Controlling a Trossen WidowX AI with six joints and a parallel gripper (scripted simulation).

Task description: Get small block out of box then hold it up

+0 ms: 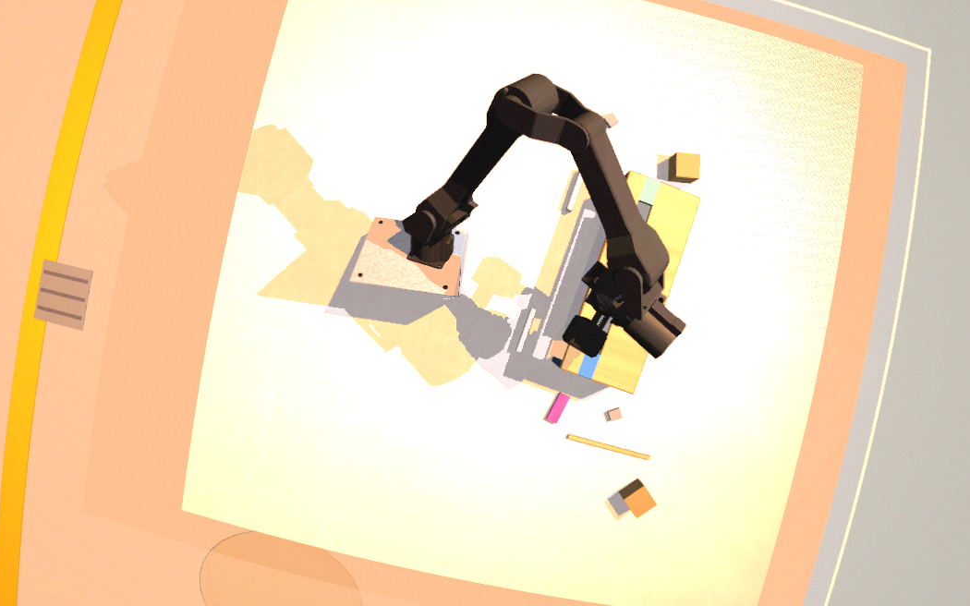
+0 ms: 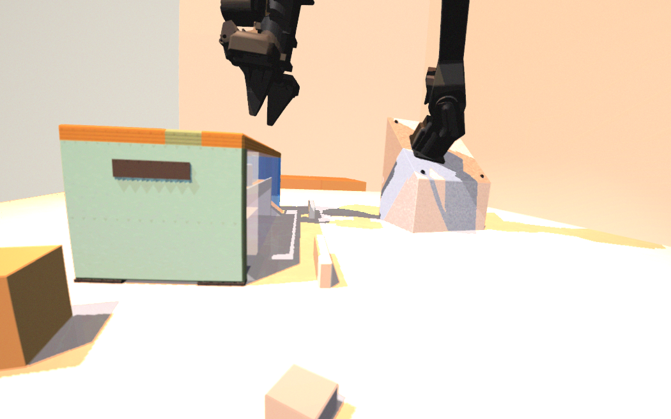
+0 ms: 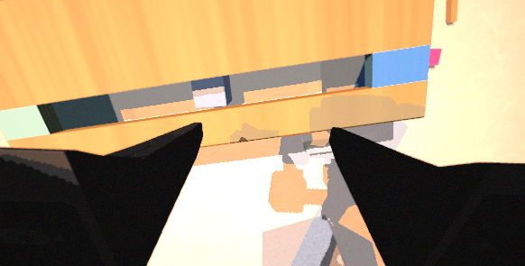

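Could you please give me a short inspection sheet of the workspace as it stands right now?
Surface: pale table, brightly lit, with shadows.
Job's things: box upright; small block on the shelf, seen through the top slot.
Clutter: orange cube, pink piece, thin stick, small cubes.
Grippers: gripper open, empty, above the box.
Cables: nothing seen.
Surroundings: peach walls, arm's pedestal.
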